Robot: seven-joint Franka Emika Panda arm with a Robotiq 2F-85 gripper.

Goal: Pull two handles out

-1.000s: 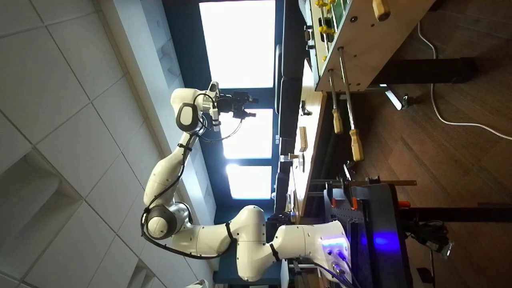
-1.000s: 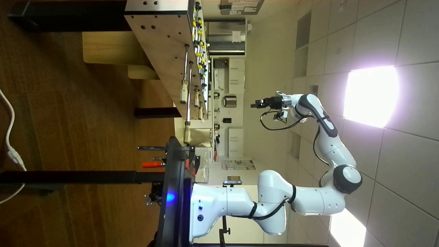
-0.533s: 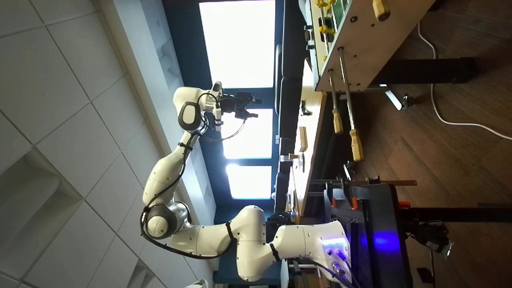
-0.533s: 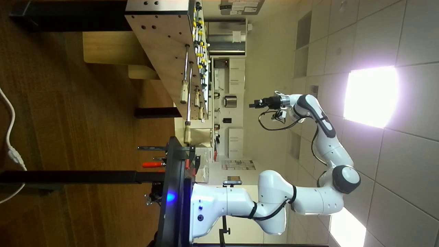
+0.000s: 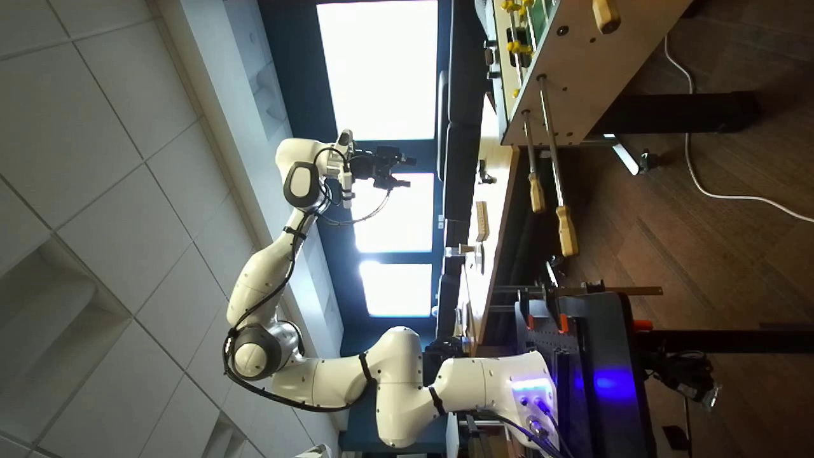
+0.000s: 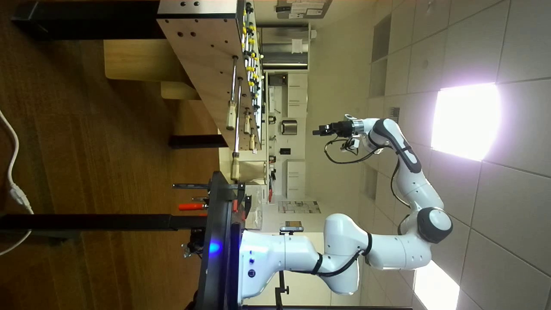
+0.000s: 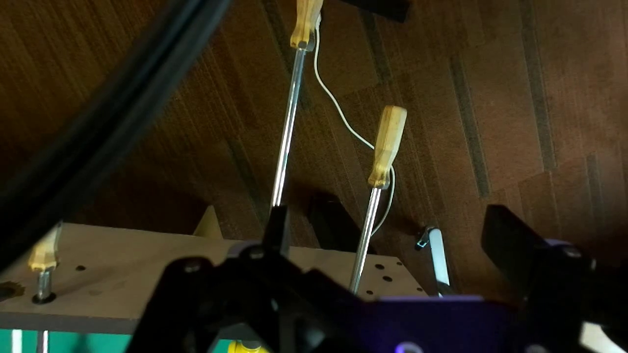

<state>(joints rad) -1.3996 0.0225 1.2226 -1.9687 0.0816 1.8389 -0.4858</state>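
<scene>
The handles are pale wooden grips on steel rods jutting from the side panel [image 7: 122, 264] of a foosball table. In the wrist view, a handle [image 7: 387, 144] sits on a rod whose lower part shows between my fingers. Another handle [image 7: 305, 22] tops a longer rod, partly covered by my left finger. A third handle [image 7: 44, 252] lies close to the panel. Both exterior views lie sideways; the two extended handles show there too, the nearer one [image 5: 566, 230] reaching farthest. My gripper [image 5: 404, 172] hangs well above the rods, open and apart from them [image 6: 318, 132].
A black arm cable [image 7: 122, 98] crosses the wrist view. The white cable [image 5: 731, 196] runs over the floor. Clamps with orange parts [image 6: 192, 206] stick out from the black robot table [image 6: 211, 267]. A black table leg [image 5: 677, 114] supports the foosball table.
Over the first half second my gripper came down slightly. Since then the arm looks still, and the handles have not moved.
</scene>
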